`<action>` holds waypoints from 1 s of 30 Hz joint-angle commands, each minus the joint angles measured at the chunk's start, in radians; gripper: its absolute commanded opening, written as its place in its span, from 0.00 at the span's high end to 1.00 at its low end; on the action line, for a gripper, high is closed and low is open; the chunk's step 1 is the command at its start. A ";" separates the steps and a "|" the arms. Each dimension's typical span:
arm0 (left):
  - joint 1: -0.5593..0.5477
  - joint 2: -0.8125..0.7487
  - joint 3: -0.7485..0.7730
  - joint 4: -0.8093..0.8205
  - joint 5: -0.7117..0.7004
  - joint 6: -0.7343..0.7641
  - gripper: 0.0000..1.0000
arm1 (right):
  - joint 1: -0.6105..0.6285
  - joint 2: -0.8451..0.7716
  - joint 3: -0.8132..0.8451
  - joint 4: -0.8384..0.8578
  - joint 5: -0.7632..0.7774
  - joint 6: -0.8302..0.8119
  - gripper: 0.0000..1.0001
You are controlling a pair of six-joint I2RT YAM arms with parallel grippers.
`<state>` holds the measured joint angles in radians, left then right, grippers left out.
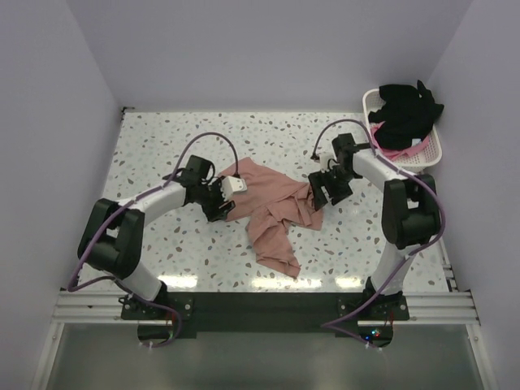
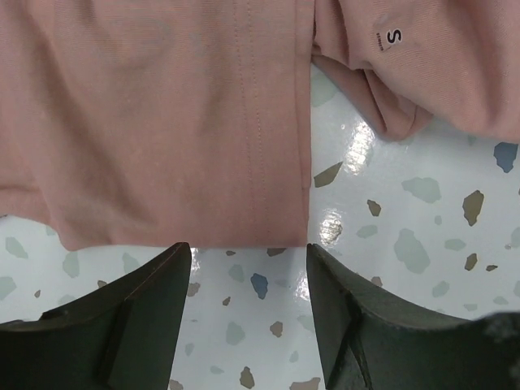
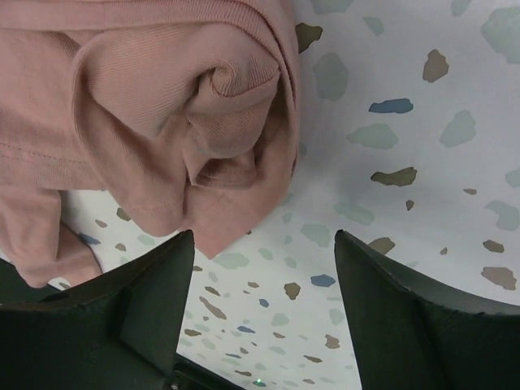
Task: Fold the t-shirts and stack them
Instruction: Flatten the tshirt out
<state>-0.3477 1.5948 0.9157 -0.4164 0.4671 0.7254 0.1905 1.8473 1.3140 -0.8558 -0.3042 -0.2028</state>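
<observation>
The dusty salmon-pink t-shirt (image 1: 272, 207) lies crumpled in the middle of the table. My left gripper (image 1: 221, 208) is open and empty at its left edge; in the left wrist view (image 2: 248, 258) the shirt's hem (image 2: 187, 138) lies flat just ahead of the fingertips, with an "S" size tag (image 2: 392, 37) at the top right. My right gripper (image 1: 318, 197) is open and empty at the shirt's right edge; a bunched sleeve (image 3: 187, 122) sits just ahead of it (image 3: 264, 244). The black t-shirt (image 1: 409, 112) lies on the brighter pink one (image 1: 406, 151) in the basket.
The white lattice basket (image 1: 435, 151) stands at the back right corner against the wall. The speckled terrazzo table (image 1: 162, 146) is walled on the left, back and right. A metal rail (image 1: 260, 305) runs along the near edge by the arm bases.
</observation>
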 commanded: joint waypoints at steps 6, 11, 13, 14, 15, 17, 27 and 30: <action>-0.033 0.076 -0.020 0.117 -0.018 0.065 0.37 | 0.040 0.044 -0.038 0.063 -0.001 0.029 0.34; -0.050 0.119 -0.032 0.139 -0.036 0.091 0.37 | 0.043 0.059 -0.090 0.081 -0.007 0.034 0.37; -0.053 0.137 -0.032 0.139 -0.045 0.100 0.37 | 0.047 0.058 -0.125 0.096 -0.019 0.039 0.41; -0.054 0.143 -0.032 0.137 -0.050 0.104 0.38 | 0.049 0.055 -0.139 0.112 -0.021 0.043 0.42; -0.054 0.148 -0.032 0.134 -0.056 0.109 0.45 | 0.052 0.052 -0.153 0.121 -0.018 0.045 0.47; -0.054 0.157 -0.026 0.116 -0.070 0.123 0.57 | 0.058 0.053 -0.179 0.136 -0.013 0.045 0.56; 0.157 0.163 0.377 -0.148 0.094 -0.021 1.00 | 0.018 -0.017 0.025 0.043 0.073 -0.064 1.00; 0.176 0.134 0.440 -0.171 0.108 -0.040 1.00 | 0.003 -0.057 0.085 0.031 0.099 -0.066 1.00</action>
<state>-0.1780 1.7786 1.2881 -0.5152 0.5129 0.7269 0.2180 1.8751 1.3220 -0.8112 -0.2554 -0.2310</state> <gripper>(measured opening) 0.032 0.008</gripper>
